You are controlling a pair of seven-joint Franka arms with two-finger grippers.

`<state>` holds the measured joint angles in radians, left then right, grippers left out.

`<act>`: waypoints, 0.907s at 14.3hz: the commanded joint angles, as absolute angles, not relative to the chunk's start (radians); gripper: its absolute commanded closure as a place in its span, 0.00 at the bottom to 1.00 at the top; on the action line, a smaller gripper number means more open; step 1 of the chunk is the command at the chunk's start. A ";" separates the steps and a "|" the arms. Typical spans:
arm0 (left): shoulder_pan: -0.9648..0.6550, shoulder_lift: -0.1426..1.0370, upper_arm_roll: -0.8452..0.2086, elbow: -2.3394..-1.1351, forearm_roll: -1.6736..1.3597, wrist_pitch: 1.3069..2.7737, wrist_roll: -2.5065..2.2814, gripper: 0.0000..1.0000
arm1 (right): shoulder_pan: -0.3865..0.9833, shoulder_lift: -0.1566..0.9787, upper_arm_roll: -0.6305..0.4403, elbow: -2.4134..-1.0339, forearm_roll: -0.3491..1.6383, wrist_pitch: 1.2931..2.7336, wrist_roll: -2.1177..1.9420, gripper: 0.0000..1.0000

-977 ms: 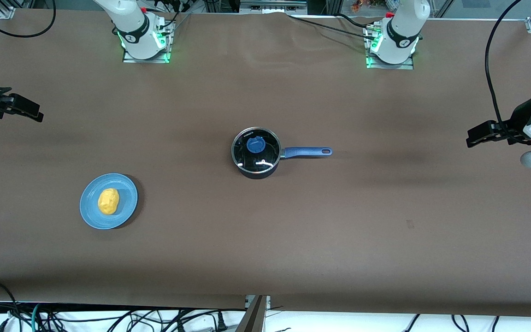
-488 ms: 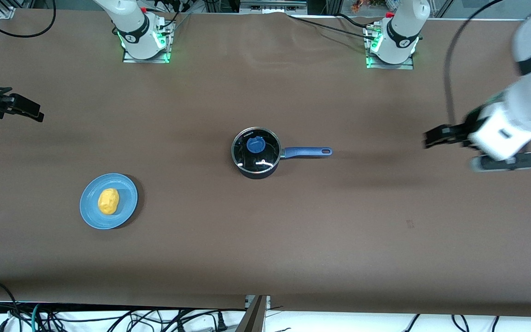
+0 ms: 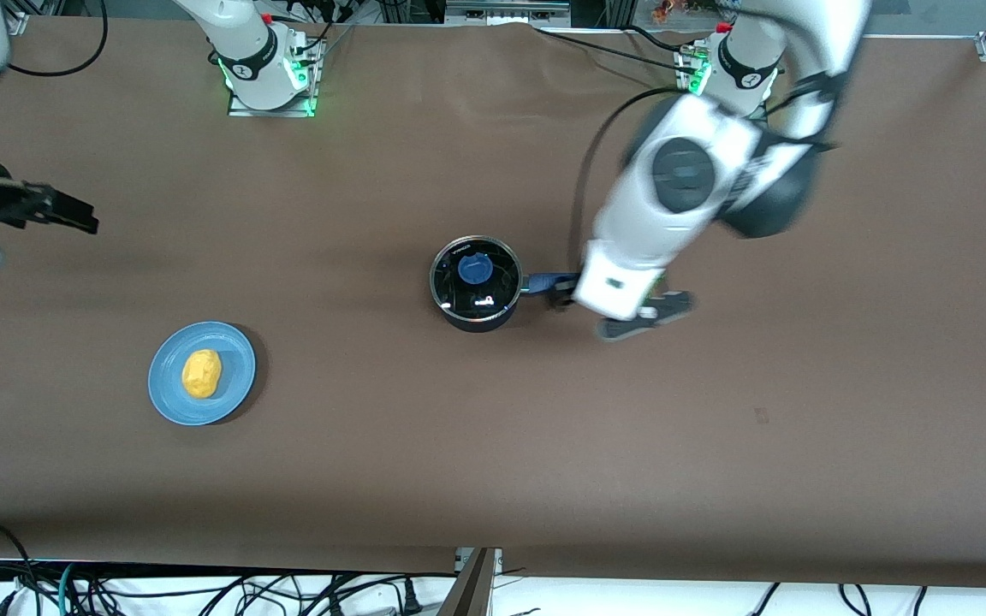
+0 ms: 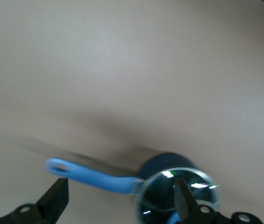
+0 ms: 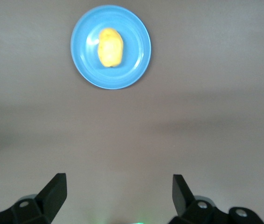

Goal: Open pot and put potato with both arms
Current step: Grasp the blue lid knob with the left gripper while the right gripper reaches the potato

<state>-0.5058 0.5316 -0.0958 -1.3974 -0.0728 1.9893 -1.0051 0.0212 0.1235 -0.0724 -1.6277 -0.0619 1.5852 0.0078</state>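
Observation:
The black pot [image 3: 476, 287] stands mid-table with its glass lid and blue knob [image 3: 475, 269] on. Its blue handle [image 3: 547, 281] points toward the left arm's end. My left gripper [image 3: 563, 293] hangs over that handle, largely hidden under its wrist. In the left wrist view the left gripper [image 4: 119, 186] is open, with the handle [image 4: 90, 176] and the lid [image 4: 178, 196] below it. The yellow potato [image 3: 201, 374] lies on a blue plate [image 3: 240, 364]. My right gripper [image 3: 74, 221] is open over the table's right-arm end. In the right wrist view the right gripper [image 5: 118, 184] is apart from the potato [image 5: 110, 47].
The blue plate [image 5: 136, 60] sits nearer the front camera than the pot, toward the right arm's end. Both arm bases [image 3: 266, 73] stand along the table's back edge. Cables hang below the front edge [image 3: 202, 590].
My left arm has swung in from the left arm's end of the table to over the pot's handle. My right gripper has come down slightly.

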 commanded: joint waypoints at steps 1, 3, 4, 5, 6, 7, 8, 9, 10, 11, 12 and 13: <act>-0.580 0.603 -0.078 -1.368 -0.005 2.052 -1.123 0.00 | 0.035 0.216 -0.071 -1.620 -0.094 1.673 0.025 0.00; -0.632 0.646 -0.078 -1.356 0.023 2.083 -1.195 0.00 | 0.040 0.276 -0.071 -1.617 -0.089 1.765 0.009 0.00; -0.650 0.666 -0.078 -1.339 0.037 2.085 -1.221 0.00 | 0.040 0.310 -0.071 -1.614 -0.087 1.811 0.006 0.00; -0.669 0.675 -0.078 -1.336 0.052 2.085 -1.238 0.00 | 0.037 0.352 -0.071 -1.605 -0.087 1.836 0.003 0.00; -0.684 0.687 -0.078 -1.335 0.057 2.086 -1.264 0.00 | 0.034 0.397 -0.072 -1.591 -0.078 1.839 0.006 0.00; -0.702 0.698 -0.078 -1.335 0.057 2.089 -1.288 0.00 | 0.031 0.441 -0.074 -1.568 -0.078 1.841 0.008 0.00; -0.725 0.709 -0.078 -1.335 0.057 2.091 -1.310 0.00 | 0.031 0.487 -0.074 -1.545 -0.080 1.841 0.011 0.00; -0.742 0.719 -0.077 -1.335 0.058 2.092 -1.339 0.00 | 0.028 0.517 -0.075 -1.523 -0.080 1.842 0.005 0.00; -0.753 0.724 -0.075 -1.333 0.061 2.092 -1.356 0.00 | 0.029 0.535 -0.075 -1.522 -0.071 1.862 0.029 0.00; -0.762 0.727 -0.077 -1.335 0.078 2.092 -1.365 0.00 | 0.035 0.549 -0.075 -1.522 -0.051 1.905 0.060 0.00; -0.771 0.736 -0.078 -1.333 0.093 2.092 -1.383 0.00 | 0.035 0.566 -0.074 -1.532 -0.040 1.951 0.087 0.00; -0.781 0.744 -0.077 -1.333 0.097 2.094 -1.399 0.00 | 0.035 0.587 -0.074 -1.535 -0.038 1.979 0.094 0.00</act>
